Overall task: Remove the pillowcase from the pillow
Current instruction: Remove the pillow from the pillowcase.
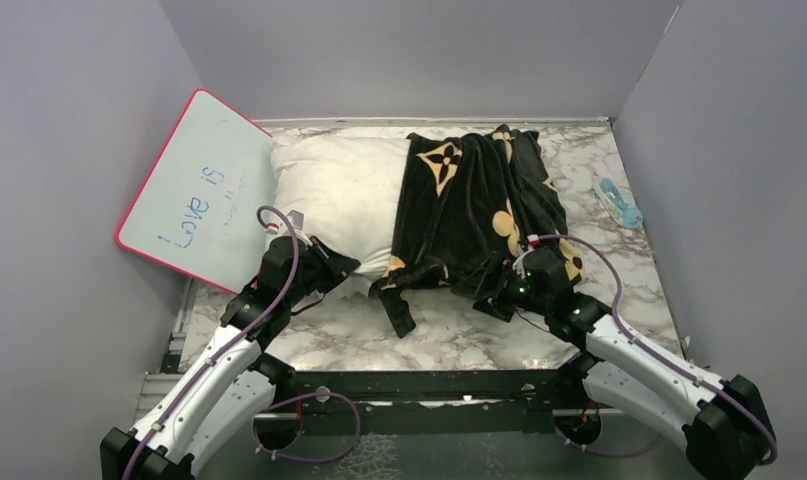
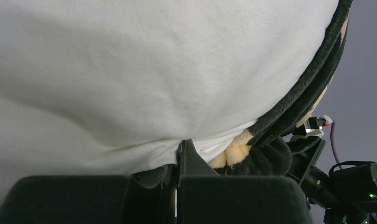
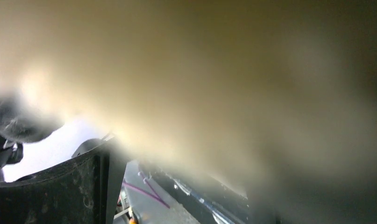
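The off-white pillow (image 1: 334, 185) lies across the back of the table. The black pillowcase (image 1: 479, 200) with tan flower motifs covers its right half, bunched in folds. My left gripper (image 1: 341, 268) is at the pillow's bare near edge. In the left wrist view it (image 2: 181, 151) is shut on a pinch of the pillow's white fabric (image 2: 153, 70), with the pillowcase hem (image 2: 266, 158) just to the right. My right gripper (image 1: 494, 295) is at the pillowcase's near edge. In the right wrist view blurred tan fabric (image 3: 200, 70) covers the lens. Only one finger (image 3: 83, 186) shows, far from the middle, with a gap beside it.
A pink-rimmed whiteboard (image 1: 194, 190) leans against the left wall beside the pillow. A small blue object (image 1: 619, 203) lies at the back right on the marble tabletop (image 1: 459, 335). Grey walls enclose three sides. The right arm shows in the left wrist view (image 2: 354, 186).
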`<state>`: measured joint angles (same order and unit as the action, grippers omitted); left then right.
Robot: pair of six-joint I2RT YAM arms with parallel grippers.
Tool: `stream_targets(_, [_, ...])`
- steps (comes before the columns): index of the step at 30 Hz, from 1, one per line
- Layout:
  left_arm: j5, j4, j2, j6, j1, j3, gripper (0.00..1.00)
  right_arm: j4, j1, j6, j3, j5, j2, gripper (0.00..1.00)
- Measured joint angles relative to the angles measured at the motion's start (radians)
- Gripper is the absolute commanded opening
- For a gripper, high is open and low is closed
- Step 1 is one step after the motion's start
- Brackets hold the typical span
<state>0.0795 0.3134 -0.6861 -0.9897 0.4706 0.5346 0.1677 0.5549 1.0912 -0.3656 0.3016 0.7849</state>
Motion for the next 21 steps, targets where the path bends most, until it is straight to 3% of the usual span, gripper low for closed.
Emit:
stream_targets(3, [0.002, -0.001, 0.0, 0.0, 0.0, 0.0, 0.0, -0.072, 0.077, 0.025, -0.013, -0.125, 0.087, 0.81])
stream_targets(5, [0.003, -0.004, 0.0, 0.0, 0.0, 0.0, 0.0, -0.111, 0.09, 0.044, -0.013, -0.214, 0.107, 0.67])
stream_targets(10, [0.006, -0.009, 0.005, -0.001, 0.0, 0.0, 0.0, -0.148, 0.097, 0.088, -0.014, -0.422, 0.074, 0.04])
stream_targets(21, [0.01, 0.005, 0.019, 0.003, 0.01, 0.027, 0.0, 0.292, 0.115, 0.003, -0.234, -0.833, -0.026, 0.0])
